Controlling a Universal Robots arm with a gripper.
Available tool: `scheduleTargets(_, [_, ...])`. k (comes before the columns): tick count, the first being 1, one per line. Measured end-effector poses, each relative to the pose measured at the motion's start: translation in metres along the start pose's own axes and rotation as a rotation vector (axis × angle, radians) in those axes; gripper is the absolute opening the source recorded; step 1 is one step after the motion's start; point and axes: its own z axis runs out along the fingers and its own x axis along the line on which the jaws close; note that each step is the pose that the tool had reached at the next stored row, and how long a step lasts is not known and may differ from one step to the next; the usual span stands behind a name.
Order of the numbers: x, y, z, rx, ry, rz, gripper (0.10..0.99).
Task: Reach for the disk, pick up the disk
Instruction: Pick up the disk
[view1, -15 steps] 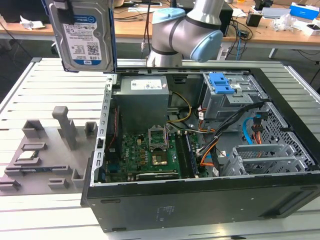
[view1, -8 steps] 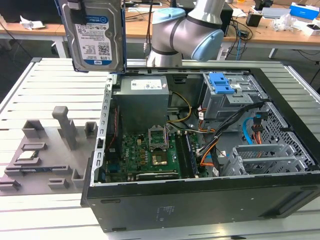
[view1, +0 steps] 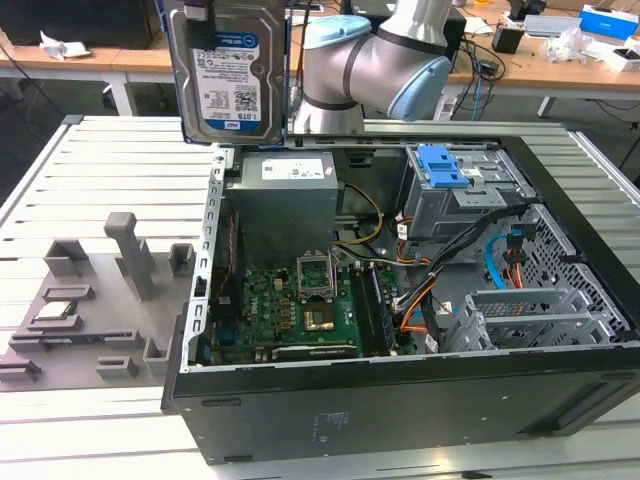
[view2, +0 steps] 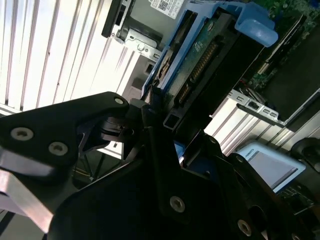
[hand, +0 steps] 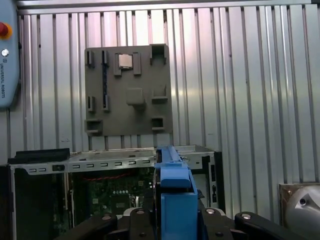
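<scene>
The black end effector (view2: 162, 122) is seen clamped shut on one end of the disk (view2: 200, 55), a rectangular silver hard drive with a white-and-blue label and blue plastic side rails. The disk is held upright in the air, touching nothing else. Beneath it lies the open black metal computer case (view1: 400, 400), with its green motherboard (view1: 290, 300) exposed. If the grip on the smooth rails were loosened by a jolt, the disk would probably be dropped onto that board or the case rim. Farther off, a grey moulded fixture plate (view1: 100, 300) rests on the slatted metal desk (view1: 110, 150). Its upright posts could be struck if the disk were carried low.
</scene>
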Motion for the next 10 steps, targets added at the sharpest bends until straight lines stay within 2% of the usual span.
scheduleTargets(3, [-0.0010, -0.0182, -0.0011, -0.001, 0.0002, 0.000, 0.365])
scheduleTargets(10, [-0.0024, -0.0447, -0.0027, -0.003, 0.0003, 0.000, 0.365])
